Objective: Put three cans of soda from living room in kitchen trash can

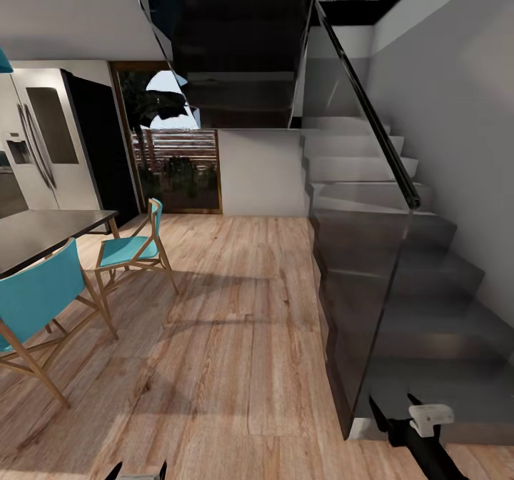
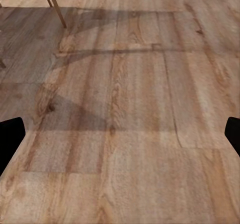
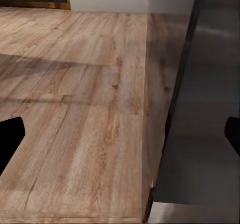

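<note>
1. Two turquoise chairs [image 1: 132, 251] with pale wooden legs, beside one dark rectangular tabletop [image 1: 50, 226].
2. One steel double-door fridge [image 1: 43, 141], far left: the kitchen.
3. One glass-sided grey staircase [image 1: 371, 251].
4. Light wood-plank floor [image 1: 235, 337].
5. Left pincer [image 2: 120, 134], right pincer [image 3: 120, 134]: both released, spread wide, nothing between them.

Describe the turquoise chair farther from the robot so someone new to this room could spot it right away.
Start at the steel fridge on the left, then drop to the dark dining table. The farther chair stands at the table's corner, nearer the glass door than the other turquoise chair.
</note>
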